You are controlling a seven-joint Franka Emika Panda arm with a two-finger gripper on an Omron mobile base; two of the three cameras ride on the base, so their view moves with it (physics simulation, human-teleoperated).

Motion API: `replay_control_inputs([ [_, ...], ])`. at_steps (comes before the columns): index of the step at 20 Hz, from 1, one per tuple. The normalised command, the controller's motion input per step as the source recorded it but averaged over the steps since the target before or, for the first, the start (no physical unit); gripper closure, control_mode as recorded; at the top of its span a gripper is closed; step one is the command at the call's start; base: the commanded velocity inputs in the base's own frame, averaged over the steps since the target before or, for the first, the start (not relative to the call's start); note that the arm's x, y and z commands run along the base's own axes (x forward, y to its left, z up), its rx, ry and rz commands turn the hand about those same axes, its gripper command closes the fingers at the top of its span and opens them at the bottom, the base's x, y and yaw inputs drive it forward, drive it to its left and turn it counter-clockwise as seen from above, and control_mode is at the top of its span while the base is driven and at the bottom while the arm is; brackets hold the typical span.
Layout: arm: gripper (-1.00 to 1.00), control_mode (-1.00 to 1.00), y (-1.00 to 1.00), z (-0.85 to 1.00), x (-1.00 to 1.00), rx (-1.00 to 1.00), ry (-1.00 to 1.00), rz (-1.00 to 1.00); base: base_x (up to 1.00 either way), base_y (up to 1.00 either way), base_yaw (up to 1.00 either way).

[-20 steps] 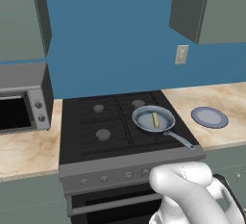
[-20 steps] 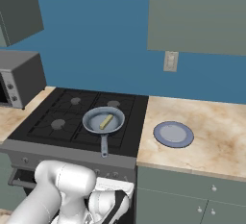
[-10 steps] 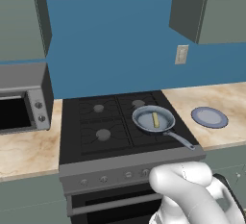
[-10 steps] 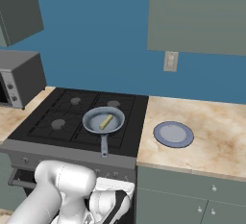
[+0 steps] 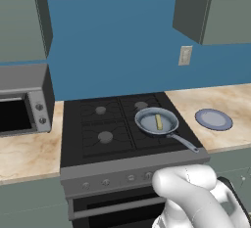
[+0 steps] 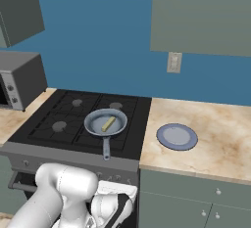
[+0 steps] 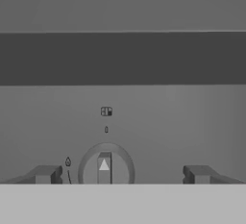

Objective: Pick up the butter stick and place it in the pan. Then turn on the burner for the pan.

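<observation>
Nothing has shifted over the last second: the stove (image 5: 127,139) and the pan (image 5: 158,122) on its front right burner (image 6: 105,124) look as before. The butter stick (image 5: 159,122) already lies inside the pan, so only the burner remains. The jaws (image 7: 122,175) stay fully open and empty, with the knob (image 7: 104,168) between them.

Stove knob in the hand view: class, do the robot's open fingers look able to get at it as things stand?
Probably yes. The knob sits between the two spread fingers, nearer the left one, with nothing visible across the panel in front of it.
</observation>
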Motion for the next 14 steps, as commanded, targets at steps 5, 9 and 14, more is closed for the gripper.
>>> replay_control_inputs([
  [5,1.0,-1.0,0.0,0.0,0.0,0.0,0.0,0.0,0.0,0.0,0.0],
  [9,1.0,-1.0,0.0,0.0,0.0,0.0,0.0,0.0,0.0,0.0,0.0],
  [14,1.0,-1.0,0.0,0.0,0.0,0.0,0.0,0.0,0.0,0.0,0.0],
])
